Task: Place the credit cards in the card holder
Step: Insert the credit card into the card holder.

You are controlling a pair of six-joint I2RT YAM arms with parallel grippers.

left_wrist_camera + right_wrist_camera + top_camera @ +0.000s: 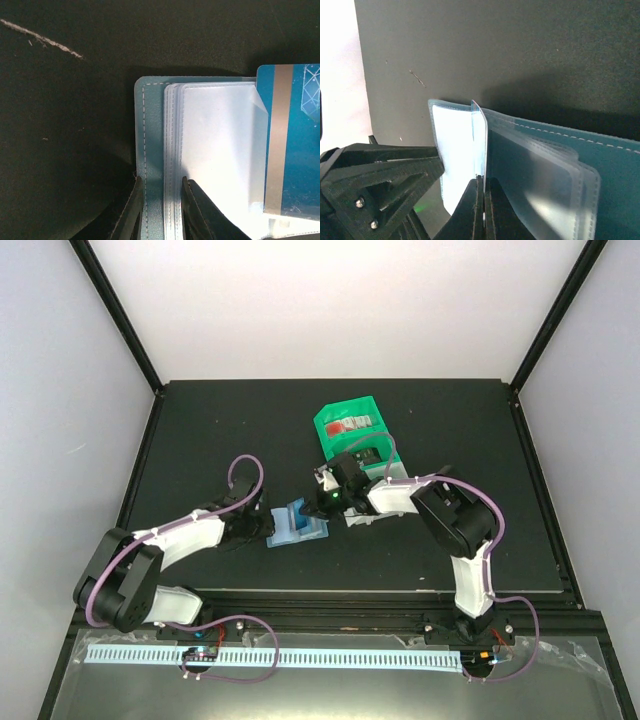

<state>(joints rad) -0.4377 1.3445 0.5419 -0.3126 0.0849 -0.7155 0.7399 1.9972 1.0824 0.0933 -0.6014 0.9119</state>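
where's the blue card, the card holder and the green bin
blue card (pixel 300 160), left wrist view, its printed face
card holder (pixel 151 150), left wrist view, stitched teal cover
green bin (pixel 350 407), top external view, far wall

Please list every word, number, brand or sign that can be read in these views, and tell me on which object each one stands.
No text can be read in any view.
blue card: only a grey stripe and a pattern of thin lines; no letters show.
red-and-white card in the green bin: any print is too small to read.
card holder: plain cover and clear sleeves; no label is seen.
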